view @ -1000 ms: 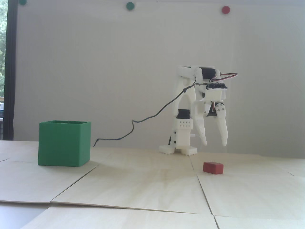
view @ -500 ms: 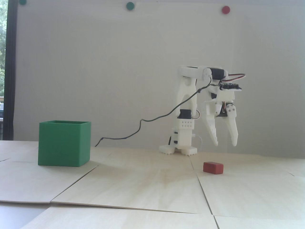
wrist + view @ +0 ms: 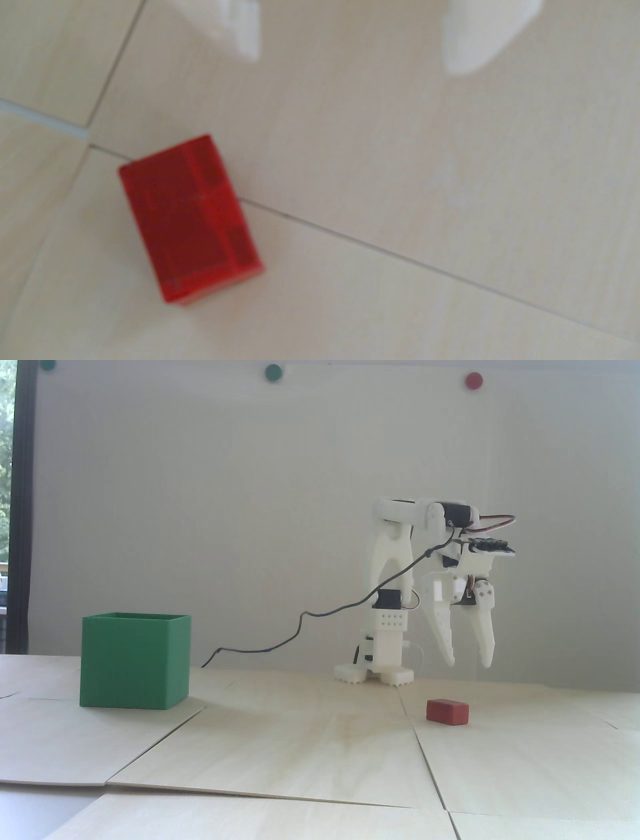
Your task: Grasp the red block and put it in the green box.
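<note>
One red block (image 3: 447, 712) lies flat on the pale wooden table (image 3: 310, 750) in the lower right of centre in the fixed view, with nothing touching it. In the wrist view the same block (image 3: 189, 218) sits in the lower left part of the frame, turned at an angle, with its upper end on a seam between two boards of the table (image 3: 415, 173); that view is blurred.

One white arm (image 3: 395, 570) stands right of centre in the fixed view, and its single gripper (image 3: 470, 660) hangs above the block and slightly to its right, tips pointing down, well clear of both block and table. The two fingers are spread apart with nothing between them. In the wrist view the gripper (image 3: 349, 64) enters from the top edge, two white fingertips (image 3: 464, 52) showing, with bare table between them; the block lies below and to the left of them.

One green box (image 3: 135, 660) stands at the left of the fixed view, open at the top, well apart from the block and the arm. A dark cable (image 3: 300, 622) runs from the arm down towards the table near the box.

On the wall at the top of the fixed view are three round dots: two green dots (image 3: 273, 372) and one red dot (image 3: 473, 380)
</note>
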Robot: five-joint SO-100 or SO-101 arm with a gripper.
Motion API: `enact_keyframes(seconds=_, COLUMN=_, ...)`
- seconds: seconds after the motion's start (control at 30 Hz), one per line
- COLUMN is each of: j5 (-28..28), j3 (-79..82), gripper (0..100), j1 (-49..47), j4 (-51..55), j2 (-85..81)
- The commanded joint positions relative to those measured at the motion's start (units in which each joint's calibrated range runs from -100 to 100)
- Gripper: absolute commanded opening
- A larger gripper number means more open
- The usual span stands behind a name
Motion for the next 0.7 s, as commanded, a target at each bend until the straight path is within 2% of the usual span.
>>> enact_keyframes(seconds=0.0, j5=0.5, j3=-5.1, gripper=19, j1=0.8, j4=0.4, j2=-0.8)
enact_keyframes(seconds=0.33, j5=0.2, j3=-3.8, gripper=19, j1=0.0, j4=1.0, j2=-6.7)
enact_keyframes(seconds=0.67, j5=0.2, j3=7.5, gripper=19, j1=0.4, j4=0.4, j2=-15.6)
